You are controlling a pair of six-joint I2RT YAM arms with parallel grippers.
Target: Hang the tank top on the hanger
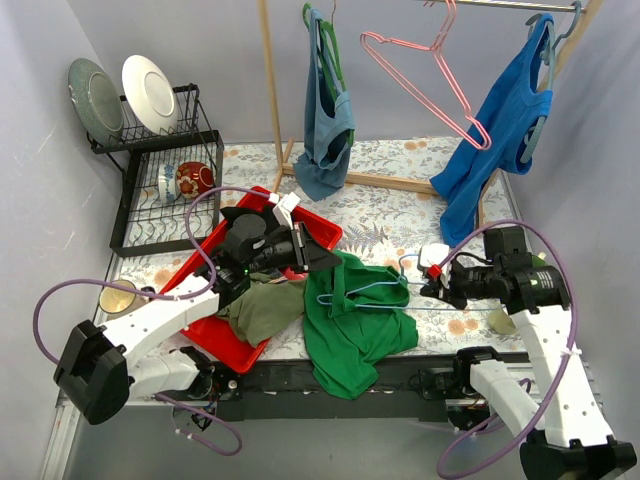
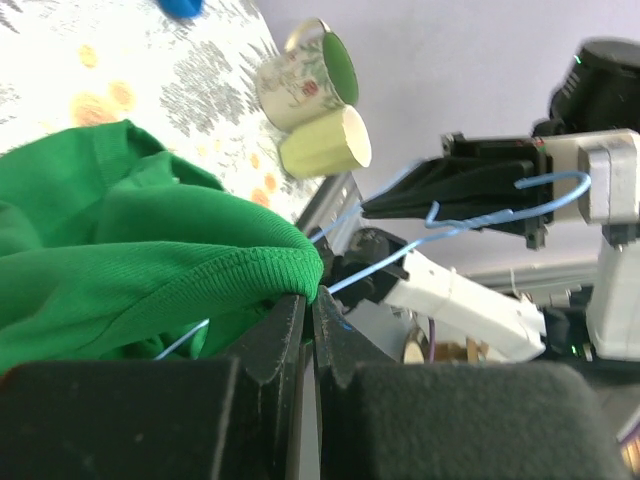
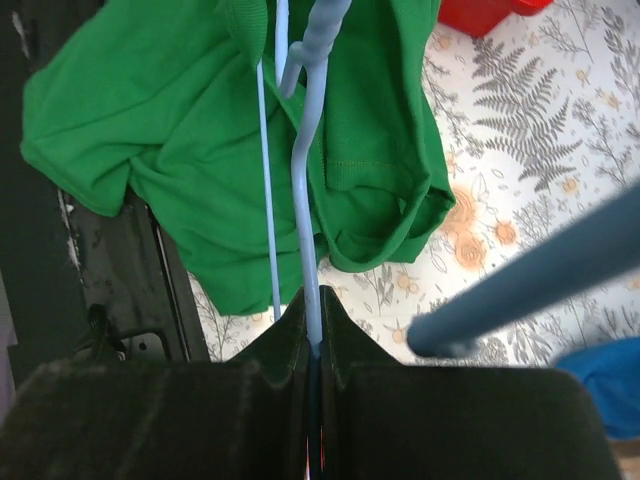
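Observation:
The emerald-green tank top [image 1: 355, 325] lies crumpled at the table's front edge, partly hanging over it. My left gripper [image 1: 322, 258] is shut on its ribbed hem [image 2: 285, 262], the jaws pressed together in the left wrist view [image 2: 310, 300]. The thin light-blue hanger [image 1: 375, 293] lies across the top, one end under the fabric. My right gripper [image 1: 427, 284] is shut on the hanger's wire [image 3: 308, 200] near the hook; in the right wrist view [image 3: 313, 305] the wire runs up over the tank top [image 3: 200, 130]. The hook [image 2: 480, 205] also shows in the left wrist view.
A red tray [image 1: 195, 275] holds a dull olive garment [image 1: 265, 308]. A dish rack [image 1: 165, 185] with plates stands back left. A pink hanger [image 1: 425, 75], a royal blue top [image 1: 495, 140] and a grey-blue garment [image 1: 328, 120] hang on the rail. Two cups [image 2: 320, 100] lie near the right edge.

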